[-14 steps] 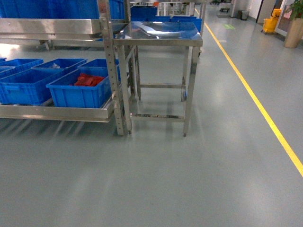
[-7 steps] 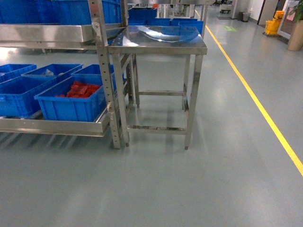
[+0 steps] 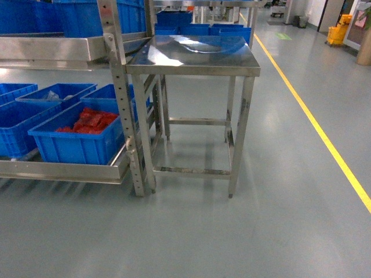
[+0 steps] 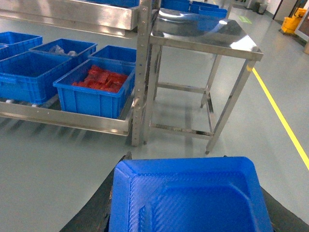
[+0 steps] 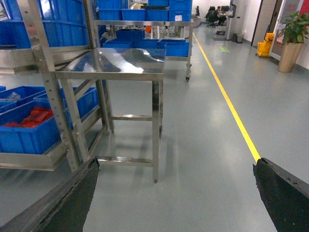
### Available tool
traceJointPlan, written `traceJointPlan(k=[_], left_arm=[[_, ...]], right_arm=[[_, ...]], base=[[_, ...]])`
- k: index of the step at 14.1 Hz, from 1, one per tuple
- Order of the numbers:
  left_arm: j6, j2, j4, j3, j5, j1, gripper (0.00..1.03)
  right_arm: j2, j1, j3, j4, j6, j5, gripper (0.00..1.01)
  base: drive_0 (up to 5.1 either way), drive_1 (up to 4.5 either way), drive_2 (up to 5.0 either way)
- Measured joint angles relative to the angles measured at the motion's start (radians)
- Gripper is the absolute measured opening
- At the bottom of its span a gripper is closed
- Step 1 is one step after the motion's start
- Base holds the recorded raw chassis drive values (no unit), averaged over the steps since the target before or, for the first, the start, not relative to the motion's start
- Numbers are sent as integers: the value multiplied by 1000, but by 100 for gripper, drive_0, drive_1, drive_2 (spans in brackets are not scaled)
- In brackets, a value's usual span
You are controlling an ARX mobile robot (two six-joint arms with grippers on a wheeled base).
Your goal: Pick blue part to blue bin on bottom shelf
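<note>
The blue part is in my left gripper. Blue bins stand on the rack's bottom shelf (image 3: 64, 169): the nearest (image 3: 75, 147) holds red packets, and the one to its left (image 3: 14, 124) shows no contents from here. Neither gripper appears in the head view. In the left wrist view my left gripper (image 4: 175, 157) carries the blue part that covers the gap between its dark fingers (image 4: 96, 212). My right gripper (image 5: 176, 163) is open over bare floor with nothing in it.
A stainless-steel table (image 3: 194, 55) stands right of the rack's perforated upright (image 3: 124, 116). A yellow floor line (image 3: 324, 139) runs along the right. More blue bins fill the upper shelf (image 3: 52, 49) and the racks behind. Grey floor lies ahead.
The rack and the table have grown larger and dropped lower in the head view, so the base has rolled closer to them. The bin with red packets has stayed in place.
</note>
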Motion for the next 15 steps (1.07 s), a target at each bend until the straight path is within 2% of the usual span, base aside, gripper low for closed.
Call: traceJointPlan(k=[15], left_arm=[[0,0,0,0,0,0,43]], right_arm=[[0,0,0,-4,0,0,98]], base=[[-4,396,-404]])
